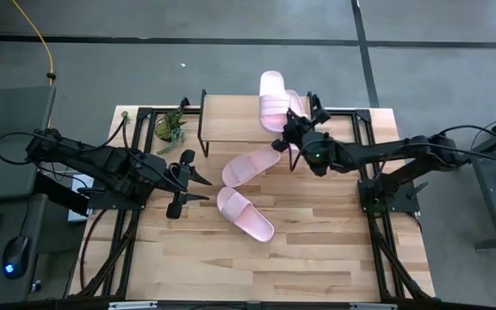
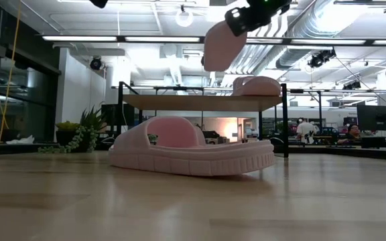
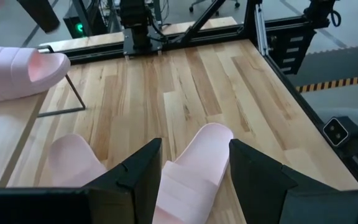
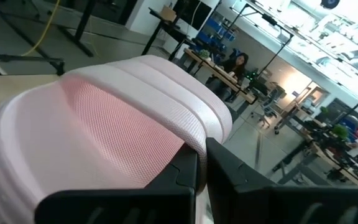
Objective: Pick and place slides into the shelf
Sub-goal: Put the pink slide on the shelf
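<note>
Four pale pink slides are in view. One lies on the shelf's [image 1: 231,125] wooden top [image 1: 272,96], and it also shows in the low view [image 2: 256,86]. My right gripper [image 1: 289,131] is shut on a second slide [image 2: 221,43], held in the air above the shelf's right end. Two more slides rest sole-down on the table: one by the shelf [image 1: 250,166] and one nearer the front [image 1: 244,213]. My left gripper [image 1: 207,189] is open and empty just left of those two. In the left wrist view its fingers frame the nearer slide [image 3: 194,171] without touching it. My right gripper holds the slide by its ribbed strap, at the strap's edge [image 4: 191,140], pinched between the two fingers. The slide is lifted clear of the shelf and hangs tilted below the gripper [image 2: 253,13], its footbed [image 4: 104,124] facing the wrist camera.
A small green plant [image 1: 172,127] stands at the shelf's left end. The shelf's black legs [image 3: 61,106] stand on the table's far part. Bare wood planks [image 1: 334,250] lie at the table's near and right parts. People sit at desks in the room beyond [image 2: 350,134].
</note>
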